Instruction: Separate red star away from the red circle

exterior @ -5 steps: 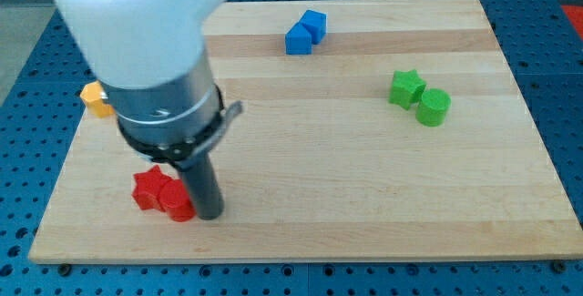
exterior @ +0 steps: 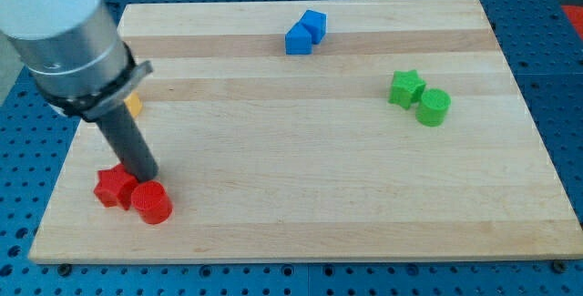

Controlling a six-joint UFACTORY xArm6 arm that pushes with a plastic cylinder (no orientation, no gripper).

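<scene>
We recorded the pale wooden board (exterior: 364, 196) as the largest item, resting on a blue perforated table surface (exterior: 565, 77) that showed at every edge of the view. Next in size was our arm (exterior: 64, 32), a white and grey cylindrical body entering from the view's top left, ending in a straight dark rod (exterior: 127, 146). The rod carried no claw, so no open or closed state applied. My tip (exterior: 146, 178) stood at the upper edge of the red pair, directly above the red cylinder-shaped circle block (exterior: 151, 204) and just to the right of the red star-shaped block (exterior: 113, 186); we could not tell whether it touched either.

The red star lay near the board's bottom left corner, with the red circle touching it on its lower right side. The two had not been separated.

At the view's right, a green star-shaped block (exterior: 406, 87) and a green cylinder block (exterior: 434, 107) sat touching. At the top centre, two blue blocks (exterior: 305, 32) sat pressed together; their exact shapes were unclear. A small orange block (exterior: 134, 106) showed partly from behind the arm near the left edge, its shape hidden.
</scene>
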